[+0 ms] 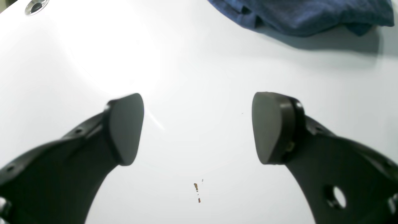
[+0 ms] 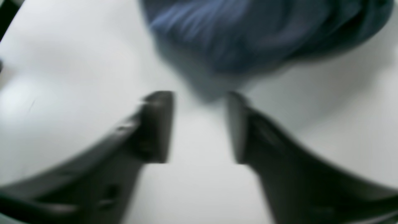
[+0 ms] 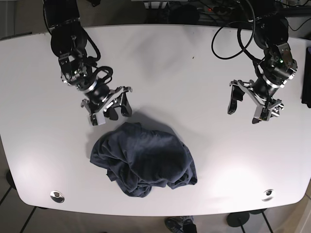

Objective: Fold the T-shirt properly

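The dark blue T-shirt (image 3: 143, 160) lies in a crumpled heap at the front middle of the white table (image 3: 194, 73). My right gripper (image 3: 119, 108) hovers just behind the heap's far-left edge, jaws open and empty. In the blurred right wrist view the shirt (image 2: 248, 34) lies right beyond the open gripper (image 2: 200, 124). My left gripper (image 3: 248, 108) is open and empty over bare table at the right, well away from the shirt. In the left wrist view the gripper (image 1: 197, 127) is wide open, with the shirt's edge (image 1: 304, 15) at the top right.
Metal grommets sit near the table's front corners (image 3: 57, 196) (image 3: 267, 194); one also shows in the left wrist view (image 1: 36, 6). Small brown specks (image 1: 196, 186) lie on the table under the left gripper. Black cables (image 3: 228, 29) hang at the back right.
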`<state>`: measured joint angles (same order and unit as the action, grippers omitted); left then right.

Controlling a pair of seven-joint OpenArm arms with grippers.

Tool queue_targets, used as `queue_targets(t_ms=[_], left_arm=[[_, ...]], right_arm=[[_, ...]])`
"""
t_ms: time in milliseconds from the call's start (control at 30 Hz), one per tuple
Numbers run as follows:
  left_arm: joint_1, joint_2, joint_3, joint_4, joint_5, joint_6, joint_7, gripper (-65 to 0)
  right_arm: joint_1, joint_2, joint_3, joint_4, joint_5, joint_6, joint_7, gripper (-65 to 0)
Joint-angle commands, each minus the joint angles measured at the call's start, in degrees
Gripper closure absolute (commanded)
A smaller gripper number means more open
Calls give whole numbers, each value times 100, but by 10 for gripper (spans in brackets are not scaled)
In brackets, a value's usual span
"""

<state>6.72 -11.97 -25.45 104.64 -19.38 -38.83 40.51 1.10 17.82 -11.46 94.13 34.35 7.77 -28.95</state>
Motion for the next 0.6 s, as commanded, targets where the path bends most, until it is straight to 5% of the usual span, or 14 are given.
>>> queue_targets(t_ms=[33,133,333,367,400,467,500,600], left_arm=[[-44,-74,-26,134,-98,19,-152,-506],[71,-74,-26,116,-98,19,-152,-506],[124,-65,-35,116,-106,19,-152,-506],[124,-65,-35,116,-106,19,-152,-506],[124,-65,-44,116,-106,19,-152,-506],[124,-65,-53,107,-106,19,-152,-506],[124,-65,-53,107,-106,19,-152,-506],[115,-65,-53,107,-106,28,-152,-506]], right_arm=[[597,24,34,-415,86,19,130,-431],[1608,-248,34,-1707,42,27,130,-491],[2989,-653,-18,-4292,33,177,209,-484],[2997,-662,-18,-4362,33,361,315,-455],[2989,-688,-18,-4380,33,616,411,-350],[2865,-688,-18,-4362,42,792,411,-84],[2778,-688,-18,-4257,42,792,411,-6],[2162,-662,-18,-3325,51,783,403,-35]])
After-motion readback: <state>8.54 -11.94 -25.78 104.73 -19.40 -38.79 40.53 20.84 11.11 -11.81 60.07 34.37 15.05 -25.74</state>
